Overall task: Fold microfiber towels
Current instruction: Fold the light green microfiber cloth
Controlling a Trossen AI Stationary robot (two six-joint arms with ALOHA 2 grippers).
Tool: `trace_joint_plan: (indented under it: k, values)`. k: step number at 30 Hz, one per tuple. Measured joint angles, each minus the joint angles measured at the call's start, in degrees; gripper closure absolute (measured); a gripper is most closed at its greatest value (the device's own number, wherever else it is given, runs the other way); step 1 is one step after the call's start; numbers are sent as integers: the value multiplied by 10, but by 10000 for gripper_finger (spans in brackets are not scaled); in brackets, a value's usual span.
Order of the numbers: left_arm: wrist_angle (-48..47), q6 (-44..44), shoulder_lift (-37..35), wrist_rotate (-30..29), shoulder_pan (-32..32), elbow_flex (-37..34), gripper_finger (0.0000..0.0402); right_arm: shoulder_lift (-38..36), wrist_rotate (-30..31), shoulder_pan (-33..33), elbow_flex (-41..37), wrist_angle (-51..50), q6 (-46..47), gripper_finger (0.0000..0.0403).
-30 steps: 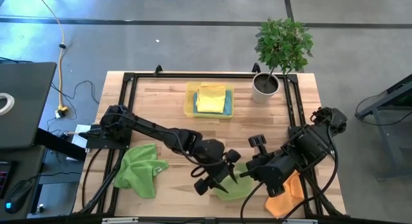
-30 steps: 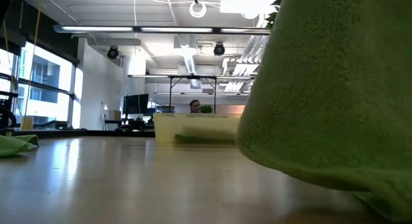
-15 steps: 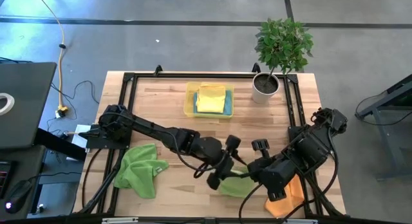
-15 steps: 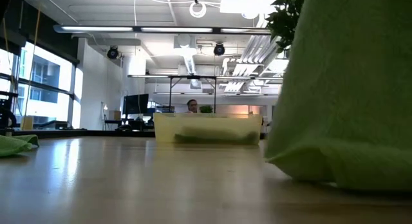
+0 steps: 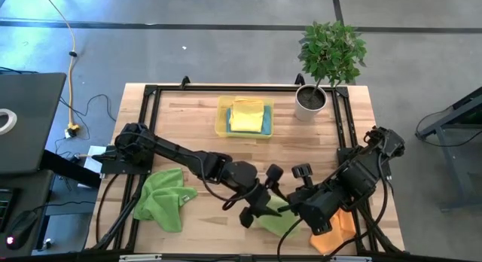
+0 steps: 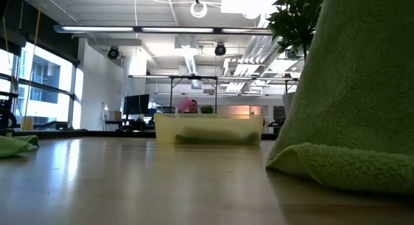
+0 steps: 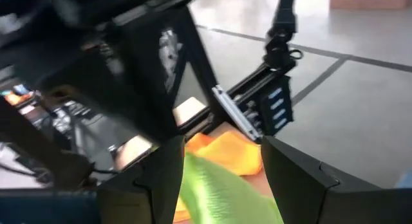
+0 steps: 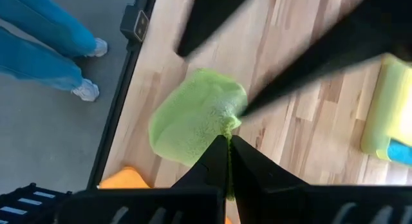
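Note:
A green towel [image 5: 275, 219] hangs from my shut right gripper [image 8: 226, 141] near the table's front edge, right of the middle. Its lower fold [image 6: 336, 168] rests on the table. My left gripper [image 5: 265, 200] stands open just left of it. A strip of the green towel [image 7: 219, 193] shows between that gripper's two fingers. An orange towel [image 5: 335, 226] lies bunched at the near right, and a second green towel [image 5: 162, 198] lies crumpled at the near left. A yellow towel [image 5: 247, 114] lies on a blue one in the yellow tray [image 5: 222, 119] at the far middle. My right gripper pinches the green towel's bunched top [image 8: 225, 124] between its two fingers, coming steeply from above. One layer or several, I cannot tell. The towel hangs slack below the fingers, its bottom fold on the table. My left gripper: I cannot tell whether its fingers touch the towel.
A potted plant [image 5: 327, 59] stands at the table's far right corner. A black frame [image 5: 151, 92] runs round the tabletop. A person's legs in blue trousers [image 8: 45, 34] stand on the floor beside the table. Bare wood [image 5: 188, 134] lies between the tray and the towels.
The green towel has come down slightly. A second ago its lower edge hung partly clear; now a fold of it lies on the table. My left gripper has tipped upward and turned at the wrist, staying open beside the towel.

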Motion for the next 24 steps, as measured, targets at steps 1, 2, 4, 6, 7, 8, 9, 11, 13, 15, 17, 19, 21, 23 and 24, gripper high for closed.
trace_joint_plan:
  k: [1, 2, 4, 6, 7, 8, 9, 11, 13, 15, 17, 19, 21, 23, 24]
  values:
    - [0, 0, 0, -3, 2, 0, 204, 0, 0, 0, 0, 5, -5, 403]
    - [0, 0, 0, -7, 4, 0, 204, 0, 0, 0, 0, 12, -8, 403]
    - [1, -1, 0, -8, 5, 0, 204, 0, 0, 0, 0, 26, -9, 403]
    - [1, 0, 0, -6, 4, 0, 204, 0, 0, 0, 0, 33, -9, 403]
    - [1, -2, 0, 0, 4, 0, 204, 0, 1, 0, 0, 33, -10, 403]
    - [0, -5, 0, 10, 4, 0, 204, 0, 3, 0, 0, 32, -10, 403]
    - [-2, -10, 0, 18, 3, 0, 204, 0, 4, 0, 0, 33, -10, 403]
    - [-7, -25, 0, 34, 2, 0, 204, 0, 11, 0, 0, 32, -10, 403]
    - [-7, -30, 0, 41, 0, -3, 204, 0, 17, 0, 0, 34, -10, 403]
    - [-8, -27, 0, 46, 0, -4, 204, 0, 20, 0, 0, 39, -10, 403]
    - [-6, -27, 0, 48, 0, -4, 204, 0, 21, 0, 0, 44, -10, 403]
    - [-7, -26, 0, 50, 0, -4, 204, 0, 19, 0, 0, 48, -9, 403]
    - [-6, -30, 0, 57, 0, -4, 204, 0, 18, 0, 0, 59, -6, 403]
    - [-9, -33, -1, 59, -1, -4, 204, 0, 15, 0, 0, 74, -6, 403]
    - [-12, -34, -1, 59, -2, -4, 204, 0, 14, 0, 0, 82, -5, 403]
